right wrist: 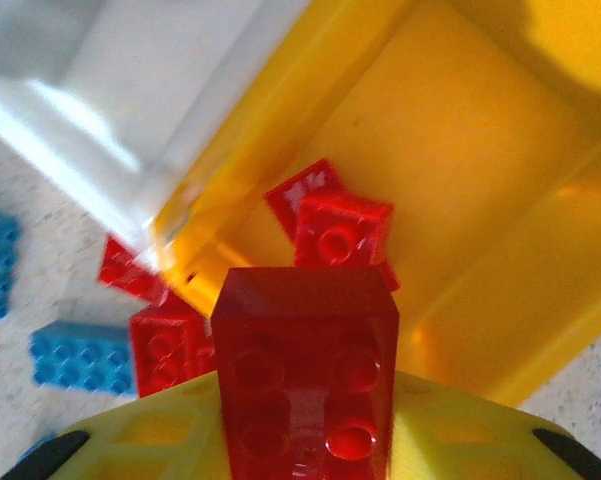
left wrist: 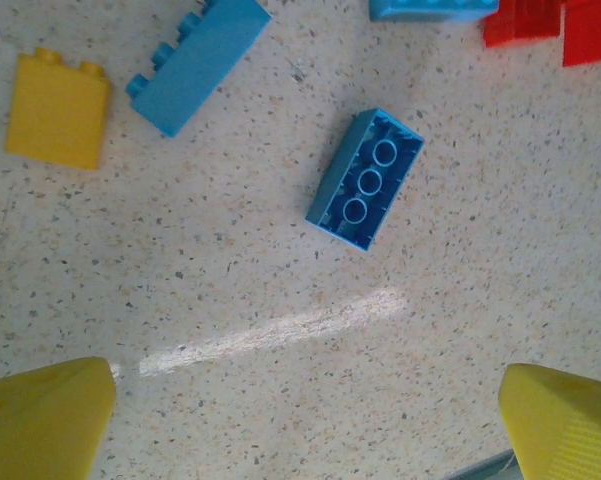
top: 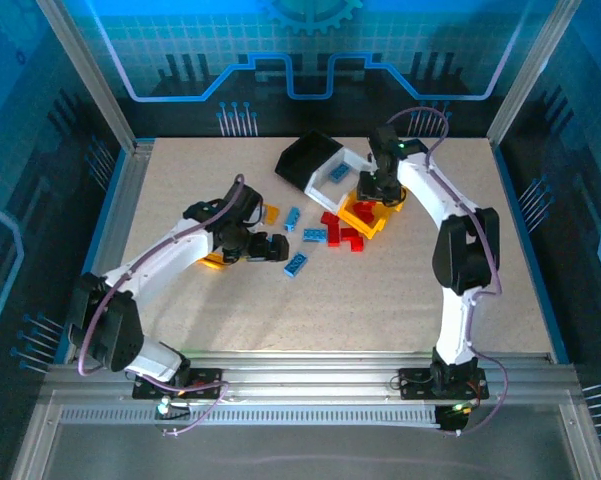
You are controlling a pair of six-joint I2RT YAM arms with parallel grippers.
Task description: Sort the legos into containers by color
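Your right gripper [right wrist: 305, 440] is closed tight on a red brick [right wrist: 305, 360] and holds it over the yellow-orange bin [right wrist: 500, 180]. Two red bricks [right wrist: 335, 235] already lie inside, so that bin looks to be the home for red and the brick is placed for a drop. The white bin [right wrist: 160, 80] stands just beside it. Your left gripper [left wrist: 305, 415] is spread wide and empty, hanging above the table [left wrist: 230, 300]. A light blue brick [left wrist: 365, 180] lies hollow side up ahead of its fingers. That wide stance probably serves a descent onto the brick.
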